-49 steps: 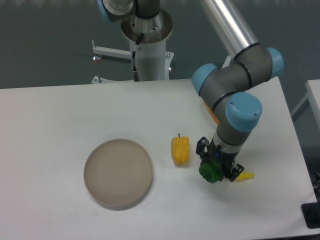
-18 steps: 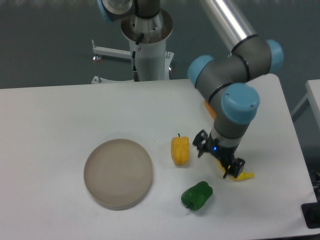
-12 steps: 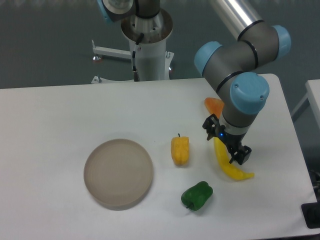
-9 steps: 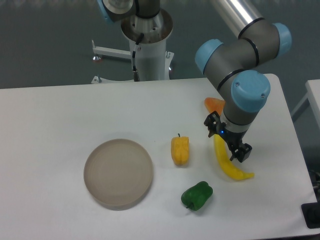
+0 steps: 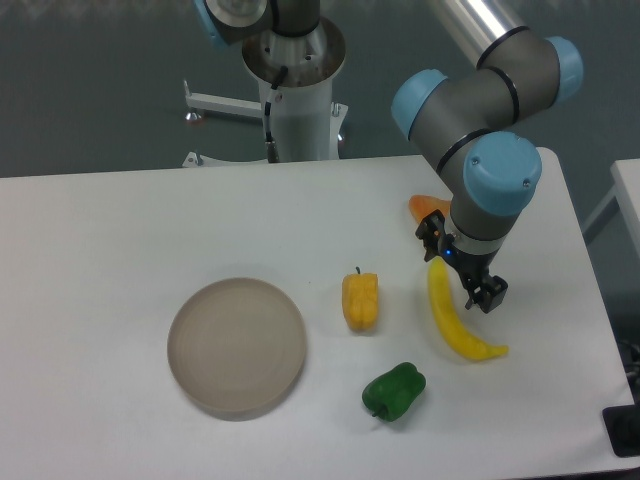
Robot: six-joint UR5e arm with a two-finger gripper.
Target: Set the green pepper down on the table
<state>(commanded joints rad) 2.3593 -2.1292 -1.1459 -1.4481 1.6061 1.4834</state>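
The spread, empty black pincer (image 5: pixel 462 262) is hovering over the long yellow banana (image 5: pixel 457 324), well clear of the glossy dark-green pepper (image 5: pixel 393 391) lying on the white tabletop (image 5: pixel 120 230).

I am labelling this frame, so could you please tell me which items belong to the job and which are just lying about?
Job:
glossy dark-green bell pepper
flat white tabletop
two-finger gripper

Lying about:
small yellow pepper
long yellow banana
round beige-grey plate
orange item

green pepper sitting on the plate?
No, the green pepper lies on the bare table, to the right of the plate and apart from it.
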